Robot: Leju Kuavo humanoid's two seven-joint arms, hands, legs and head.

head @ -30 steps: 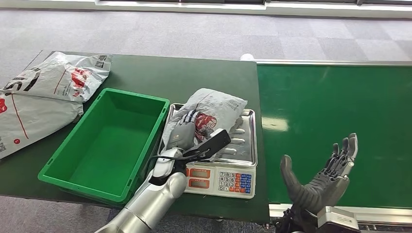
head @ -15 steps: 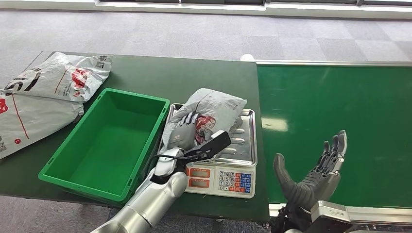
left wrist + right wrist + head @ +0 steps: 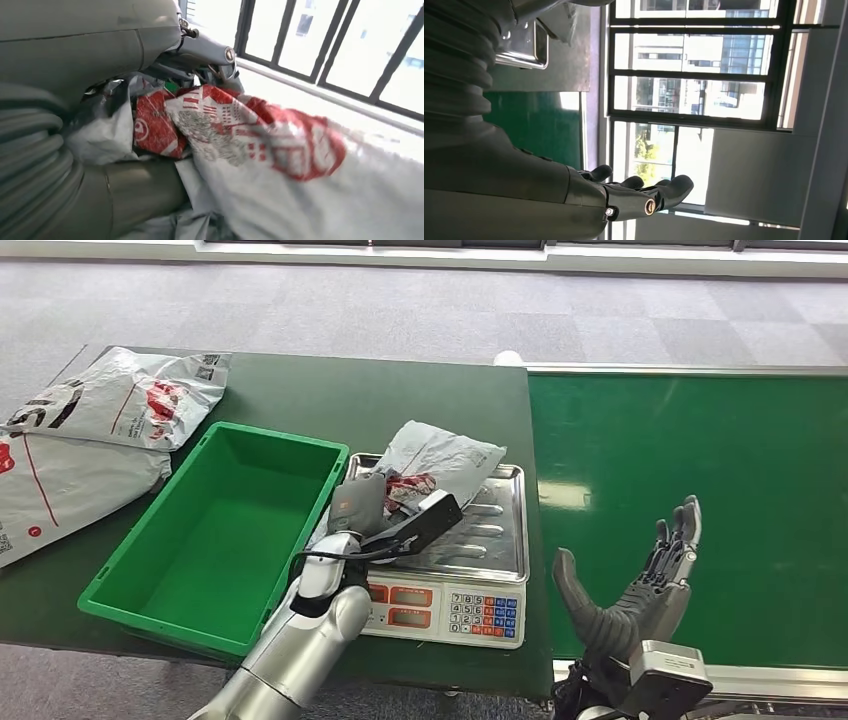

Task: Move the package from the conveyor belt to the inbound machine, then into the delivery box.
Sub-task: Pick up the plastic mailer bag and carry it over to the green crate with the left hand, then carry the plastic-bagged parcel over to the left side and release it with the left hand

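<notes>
Second leg under way: package (image 3: 440, 457) gripped by left hand (image 3: 358, 505), partly on the scale (image 3: 490, 540). Right hand (image 3: 640, 590) spread, idle. Next: lift leftward, release into green box (image 3: 235, 530).

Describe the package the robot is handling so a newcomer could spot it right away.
Find the green bin on the dark table, then the scale beside it. The package is the crumpled grey bag with red print on the scale's tray, gripped by the left hand; the other bags lie flat, beyond the bin.
</notes>
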